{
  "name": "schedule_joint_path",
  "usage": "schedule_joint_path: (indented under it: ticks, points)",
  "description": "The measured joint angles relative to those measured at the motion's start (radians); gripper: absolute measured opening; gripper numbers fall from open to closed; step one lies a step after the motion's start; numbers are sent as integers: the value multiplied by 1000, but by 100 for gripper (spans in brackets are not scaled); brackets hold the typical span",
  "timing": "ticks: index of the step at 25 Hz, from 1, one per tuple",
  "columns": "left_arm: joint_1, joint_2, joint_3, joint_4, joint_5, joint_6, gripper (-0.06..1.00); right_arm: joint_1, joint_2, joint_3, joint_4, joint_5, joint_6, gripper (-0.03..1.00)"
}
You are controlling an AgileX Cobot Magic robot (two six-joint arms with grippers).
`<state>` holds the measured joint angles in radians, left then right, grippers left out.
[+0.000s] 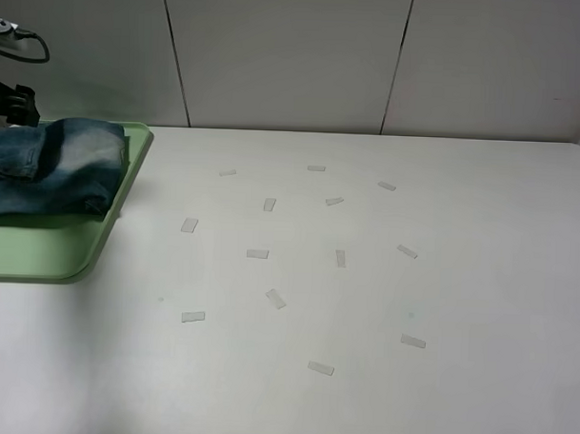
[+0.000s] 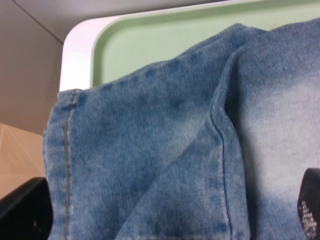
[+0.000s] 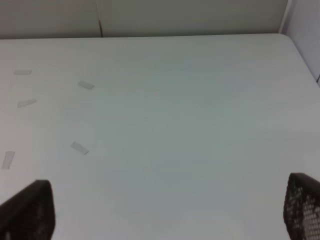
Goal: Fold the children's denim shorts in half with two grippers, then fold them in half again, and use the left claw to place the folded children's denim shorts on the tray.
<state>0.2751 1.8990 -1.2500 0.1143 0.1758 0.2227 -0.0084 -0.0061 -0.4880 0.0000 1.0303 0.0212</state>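
Observation:
The folded children's denim shorts (image 1: 52, 166) lie on the light-green tray (image 1: 70, 247) at the far left of the table, one pale faded patch facing up. Only a small part of the left arm (image 1: 14, 103) shows at the frame's left edge, just behind the shorts. In the left wrist view the left claw (image 2: 167, 215) is open, its fingertips (image 2: 25, 212) wide apart just over the shorts (image 2: 165, 150), with the tray rim (image 2: 100, 50) beyond. The right gripper (image 3: 165, 210) is open and empty over bare table. It is out of the exterior view.
Several small pale tape strips (image 1: 257, 253) are scattered over the middle of the white table (image 1: 478, 281). Grey wall panels stand behind the table's far edge. The tray overhangs the frame's left edge.

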Motion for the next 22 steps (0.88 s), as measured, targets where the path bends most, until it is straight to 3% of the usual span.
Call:
schedule_joint_path:
  ticks: [14, 22]
  points:
    - [-16, 84, 0, -2, 50, 50, 95, 0, 0, 0, 0, 0, 0, 69]
    - [-16, 175, 0, -2, 1, 62, 94, 0, 0, 0, 0, 0, 0, 69]
